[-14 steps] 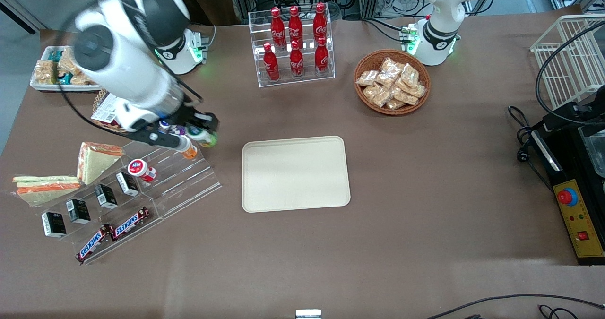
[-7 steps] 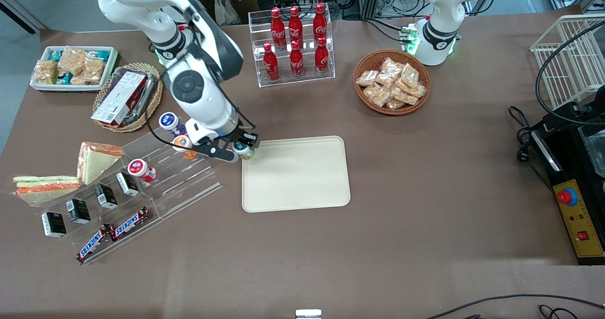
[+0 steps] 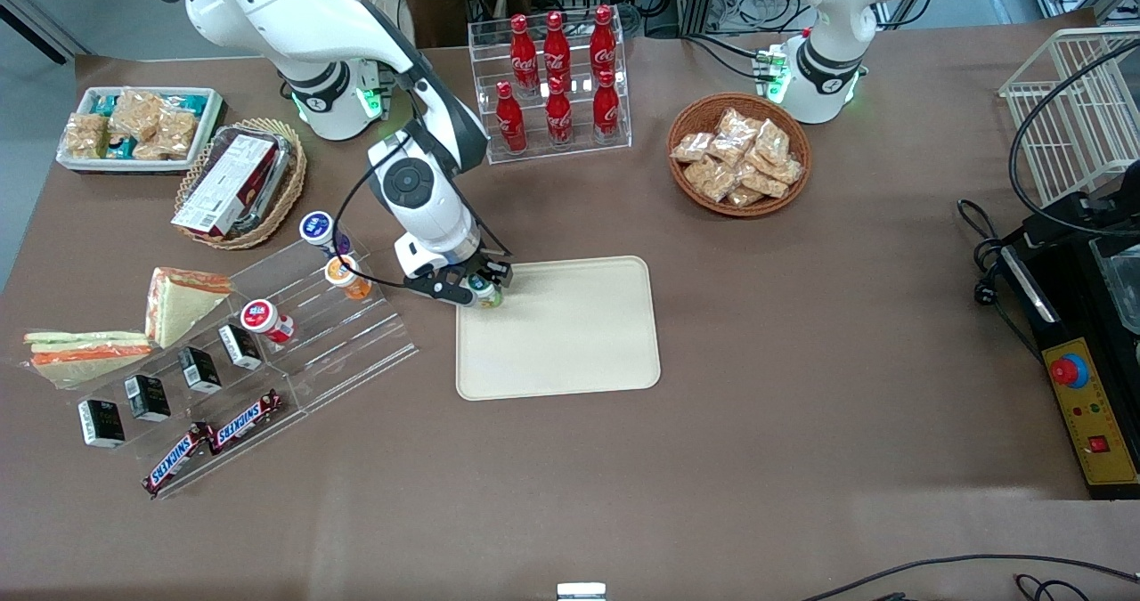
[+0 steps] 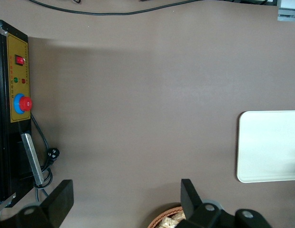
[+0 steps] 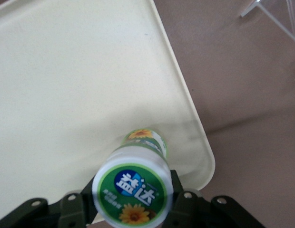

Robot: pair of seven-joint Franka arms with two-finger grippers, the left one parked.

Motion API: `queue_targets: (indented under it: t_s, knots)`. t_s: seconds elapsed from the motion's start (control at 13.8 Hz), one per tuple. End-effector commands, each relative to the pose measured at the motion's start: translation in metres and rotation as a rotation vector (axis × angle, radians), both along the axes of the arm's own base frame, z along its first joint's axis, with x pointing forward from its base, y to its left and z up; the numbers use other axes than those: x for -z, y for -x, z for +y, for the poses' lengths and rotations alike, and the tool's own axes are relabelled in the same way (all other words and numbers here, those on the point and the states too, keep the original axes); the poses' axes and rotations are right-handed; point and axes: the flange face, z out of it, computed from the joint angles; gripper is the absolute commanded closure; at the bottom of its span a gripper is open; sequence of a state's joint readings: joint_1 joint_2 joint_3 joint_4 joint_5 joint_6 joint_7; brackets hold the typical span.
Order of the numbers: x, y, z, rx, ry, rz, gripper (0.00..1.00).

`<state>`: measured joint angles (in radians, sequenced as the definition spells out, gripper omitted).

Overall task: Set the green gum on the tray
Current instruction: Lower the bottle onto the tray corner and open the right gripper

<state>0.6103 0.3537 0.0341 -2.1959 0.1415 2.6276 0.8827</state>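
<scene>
Holding the green gum (image 3: 485, 291) clamped between its fingers, the gripper (image 3: 481, 288) hangs over the corner of the tray (image 3: 570, 343) that lies nearest the working arm's end of the bench (image 3: 802, 458) and farthest from the front camera. From the wrist, the green gum (image 5: 133, 190) shows its lid upward, body upright or nearly so, just inside the tray (image 5: 81, 85) rim at that rounded corner.

To do this step well, I would carry the bottle a little farther in toward the tray's middle, since the spot below sits close to the raised rim and a base set on the rim could tip. Lower it straight, keep it upright, and part the fingers only once the base rests flat; then lift clear vertically so the lid is not dragged.

Whether the base touches the tray yet cannot be told: the bottle's lid and the gripper cover the bottom from both views. The fingers themselves show on both sides of the lid in the wrist view. The parked arm's camera shows only 1 end of the tray (image 4: 271, 142), not the bottle.
</scene>
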Motion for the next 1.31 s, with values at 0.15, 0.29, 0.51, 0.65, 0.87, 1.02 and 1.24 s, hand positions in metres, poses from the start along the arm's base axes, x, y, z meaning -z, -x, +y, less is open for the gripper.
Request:
queue_targets:
  t_s: [0.15, 0.29, 0.51, 0.65, 0.87, 1.02, 1.24]
  knots:
    - [0.0, -0.003, 0.002, 0.024, -0.013, -0.013, 0.0]
    - [-0.001, -0.003, 0.002, 0.023, -0.014, -0.015, 0.0]
    - [-0.013, -0.008, 0.001, 0.009, -0.02, -0.028, 0.0]
    - [-0.034, -0.013, 0.002, -0.013, -0.011, -0.03, 0.0]
    - [-0.092, -0.028, 0.008, -0.052, 0.039, 0.012, 0.0]
    - [-0.141, -0.034, 0.012, -0.067, 0.052, 0.033, 0.0]
    - [-0.234, -0.046, -0.011, -0.151, 0.055, 0.035, 0.0]
